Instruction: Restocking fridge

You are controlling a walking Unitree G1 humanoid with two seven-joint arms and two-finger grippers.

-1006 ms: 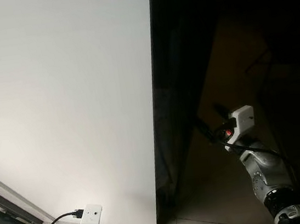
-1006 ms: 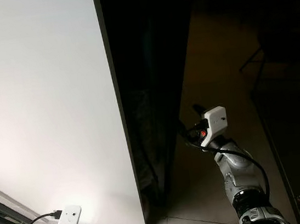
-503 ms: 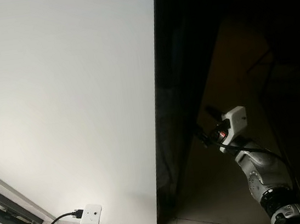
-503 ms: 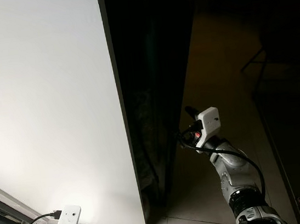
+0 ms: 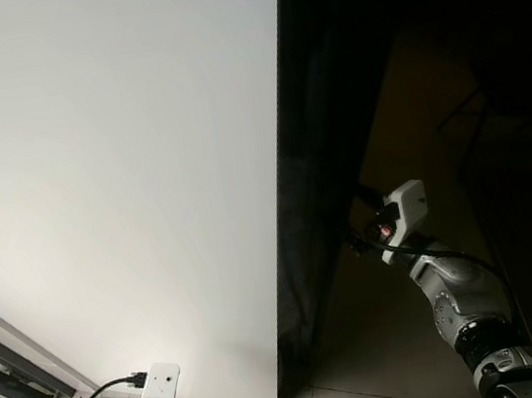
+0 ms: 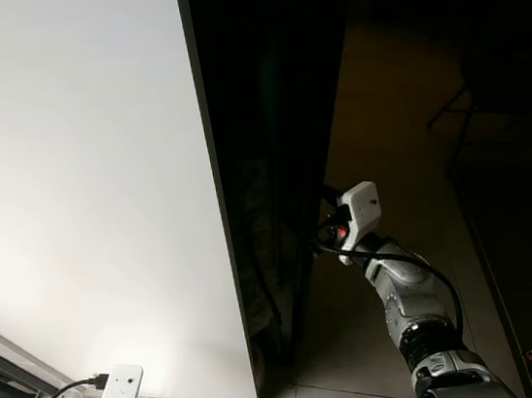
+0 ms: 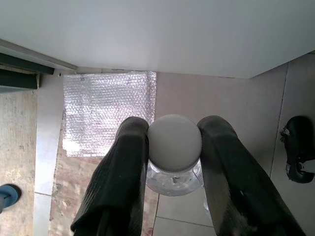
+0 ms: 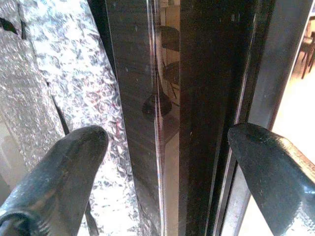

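Facing right hand (image 8: 162, 162) — dark fridge door edge (image 8: 206, 98), foil-lined wall (image 8: 54, 73).

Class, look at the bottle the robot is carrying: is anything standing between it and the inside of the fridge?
Yes, as far as the views show: the dark fridge door. The left hand holds the bottle well above the floor, while the right hand, fingers open, straddles the door's edge. No open fridge interior is visible yet.

Tall black fridge (image 6: 271, 159), glossy door edge facing out.
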